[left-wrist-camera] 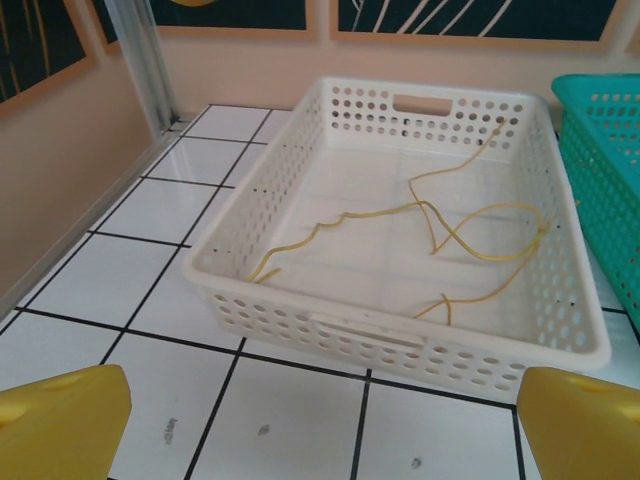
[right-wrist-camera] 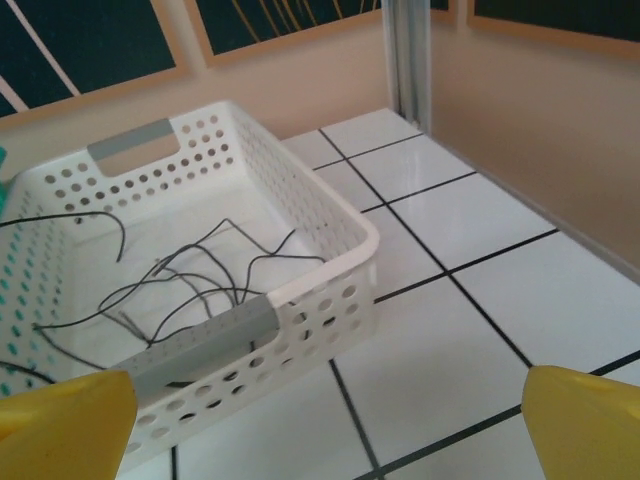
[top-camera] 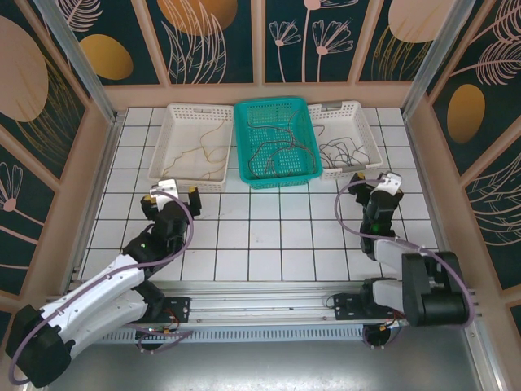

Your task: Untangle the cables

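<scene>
The left end effector (top-camera: 174,195) and right end effector (top-camera: 374,176) are wide apart, holding nothing. Yellow cables (left-wrist-camera: 385,210) lie in the left basket (left-wrist-camera: 300,322). Black cables (right-wrist-camera: 195,278) lie in the right basket (right-wrist-camera: 335,285).

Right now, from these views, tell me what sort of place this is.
Probably a robot lab test cell, not a home: a tiled table boxed in by patterned panels, a left arm and right arm bolted at its edge, baskets holding thin cables.
</scene>
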You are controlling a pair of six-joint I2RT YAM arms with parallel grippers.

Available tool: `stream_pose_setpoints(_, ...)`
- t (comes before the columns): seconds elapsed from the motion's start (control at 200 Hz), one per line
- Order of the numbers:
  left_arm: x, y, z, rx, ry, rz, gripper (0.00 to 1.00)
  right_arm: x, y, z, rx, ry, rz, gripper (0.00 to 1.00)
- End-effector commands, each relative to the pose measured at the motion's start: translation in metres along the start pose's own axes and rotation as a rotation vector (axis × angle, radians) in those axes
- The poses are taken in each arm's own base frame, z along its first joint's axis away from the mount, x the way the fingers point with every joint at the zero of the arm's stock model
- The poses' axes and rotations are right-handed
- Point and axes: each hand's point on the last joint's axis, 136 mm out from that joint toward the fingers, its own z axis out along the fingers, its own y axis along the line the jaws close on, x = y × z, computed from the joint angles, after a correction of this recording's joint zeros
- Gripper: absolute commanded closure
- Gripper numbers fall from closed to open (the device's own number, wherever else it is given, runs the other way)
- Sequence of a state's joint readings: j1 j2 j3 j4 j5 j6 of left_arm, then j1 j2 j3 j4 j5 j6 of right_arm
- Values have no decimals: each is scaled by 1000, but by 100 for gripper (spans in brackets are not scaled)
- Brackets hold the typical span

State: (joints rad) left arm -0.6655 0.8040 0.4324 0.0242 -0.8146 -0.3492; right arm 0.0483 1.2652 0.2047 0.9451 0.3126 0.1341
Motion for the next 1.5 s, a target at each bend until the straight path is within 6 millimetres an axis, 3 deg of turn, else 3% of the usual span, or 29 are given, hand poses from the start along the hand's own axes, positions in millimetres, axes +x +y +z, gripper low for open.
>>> stream_pose_setpoints(0.0,-12,7,-2,-20,-77,-31,1,-14,-3,0,-20,-140,-16,1)
stream_pose_setpoints(0.045,-11,11,-2,-39,-90,-18,1,-16,-5,1,-31,-168,-13,1)
stream_pose_setpoints(0.145,-12,18,0,-95,-117,33,2,10,14,19,-160,-40,-56,1)
stream_pose_setpoints(0.18,-12,15,2,-90,-117,66,1,1,13,17,-165,-100,-46,1)
stream_pose_setpoints(0.31,-9,16,14,-131,-112,135,2,8,8,16,-131,-60,-37,1)
stream_pose_setpoints(0.465,7,47,44,-247,-74,85,2,7,9,20,-125,-54,-41,1)
stream_pose_setpoints(0.525,5,53,53,-260,-69,44,1,7,10,20,-126,-57,-42,1)
stream_pose_setpoints(0.651,-5,58,60,-224,-168,5,1,7,9,20,-122,-56,-43,1)
stream_pose_setpoints(0.806,19,83,75,-271,-168,-37,1,7,9,20,-121,-57,-43,1)
stream_pose_setpoints(0.861,14,87,79,-292,-189,-62,1,7,9,20,-121,-57,-43,1)
stream_pose_setpoints(0.931,7,89,89,-282,-217,-90,1,7,10,20,-122,-55,-44,1)
stream_pose_setpoints(1.041,12,76,132,-219,-92,-1,1,7,9,21,-120,-55,-44,1)
stream_pose_setpoints(1.136,8,88,113,-164,-235,-68,1,7,10,21,-120,-56,-44,1)
stream_pose_setpoints(1.301,14,81,126,-80,-172,-61,1,7,11,21,-119,-55,-49,1)
stream_pose_setpoints(1.331,27,72,122,-10,-155,-30,1,8,11,22,-120,-51,-50,1)
stream_pose_setpoints(1.356,17,72,118,-7,-223,-32,1,7,11,22,-119,-52,-50,1)
stream_pose_setpoints(1.496,19,76,117,-25,-211,-46,1,8,11,22,-121,-50,-50,1)
